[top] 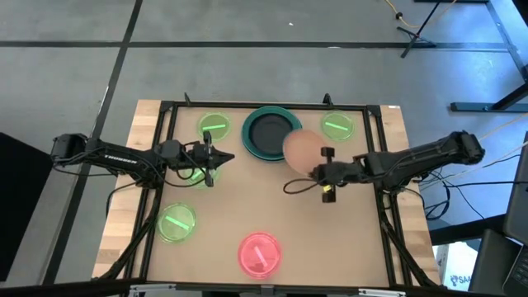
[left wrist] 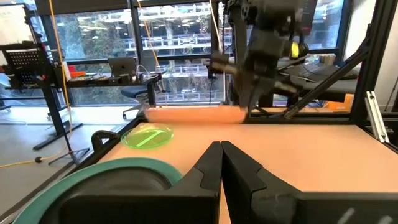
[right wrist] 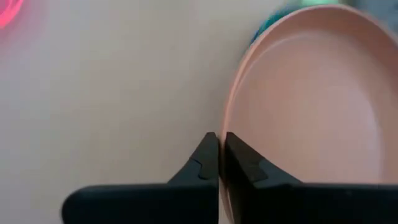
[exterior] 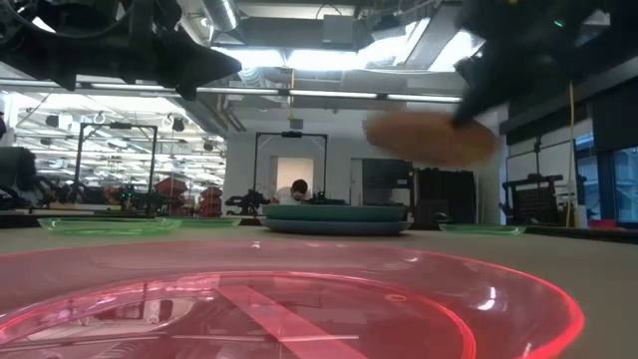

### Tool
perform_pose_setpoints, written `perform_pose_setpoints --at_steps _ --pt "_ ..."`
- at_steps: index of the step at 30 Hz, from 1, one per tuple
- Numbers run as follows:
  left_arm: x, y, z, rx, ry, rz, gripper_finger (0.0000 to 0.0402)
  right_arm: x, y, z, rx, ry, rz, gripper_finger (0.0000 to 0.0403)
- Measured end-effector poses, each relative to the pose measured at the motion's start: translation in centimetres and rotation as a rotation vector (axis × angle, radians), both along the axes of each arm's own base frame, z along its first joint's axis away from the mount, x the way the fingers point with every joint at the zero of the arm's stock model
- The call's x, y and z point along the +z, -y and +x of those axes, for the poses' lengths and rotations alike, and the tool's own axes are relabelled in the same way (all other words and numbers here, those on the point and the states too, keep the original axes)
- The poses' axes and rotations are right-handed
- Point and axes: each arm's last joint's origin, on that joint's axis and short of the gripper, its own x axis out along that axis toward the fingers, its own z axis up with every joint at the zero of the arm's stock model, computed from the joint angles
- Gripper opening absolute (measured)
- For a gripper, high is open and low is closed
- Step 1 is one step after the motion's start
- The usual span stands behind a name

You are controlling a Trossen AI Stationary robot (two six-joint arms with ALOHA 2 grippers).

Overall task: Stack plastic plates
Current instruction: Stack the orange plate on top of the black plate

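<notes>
The peach plate (top: 302, 148) is lifted above the table beside the stack, where a black plate (top: 270, 132) lies in the teal plate (top: 247, 136); a darker plate edge (exterior: 336, 228) shows under the teal one. My right gripper (top: 316, 171) is shut on the peach plate. My left gripper (top: 208, 162) hovers shut over a neon-green plate (top: 195, 173), touching nothing. More green plates (top: 214, 126) (top: 337, 125) (top: 176, 223) and the pink plate (top: 260, 253) lie flat on the table. My right gripper pinches the peach plate's rim (right wrist: 231, 127) between its two fingers, on the plate's edge toward the table's right. The fingers come slanting down from the right. The plate is lifted clear and roughly level (exterior: 431, 138), partly over the stack's right edge.
A black frame (top: 247, 106) runs around the table top. The table's middle between the arms and the pink plate is bare wood (top: 247, 198). Beyond the far edge, a person (exterior: 296, 191) shows in the room.
</notes>
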Motion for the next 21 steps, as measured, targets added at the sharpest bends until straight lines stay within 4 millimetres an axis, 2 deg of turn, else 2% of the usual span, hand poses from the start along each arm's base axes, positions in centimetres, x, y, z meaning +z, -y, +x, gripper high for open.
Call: perform_pose_setpoints --at_steps 4,10,17,21 --pt "0.0 -0.2 0.0 0.010 0.002 0.000 0.0002 1.4 1.6 1.3 0.022 0.147 -0.082 0.0002" --pt "0.1 -0.2 0.0 0.012 -0.002 0.050 0.0002 0.7 5.7 3.9 0.042 0.261 -0.066 0.0001" --pt "0.1 -0.3 0.0 -0.075 -0.003 0.098 0.0002 -3.0 10.3 6.3 0.014 0.220 -0.023 0.0001" --pt "0.1 -0.6 -0.1 -0.072 -0.005 0.107 0.0002 -5.5 12.2 7.2 -0.009 0.188 -0.007 0.0001"
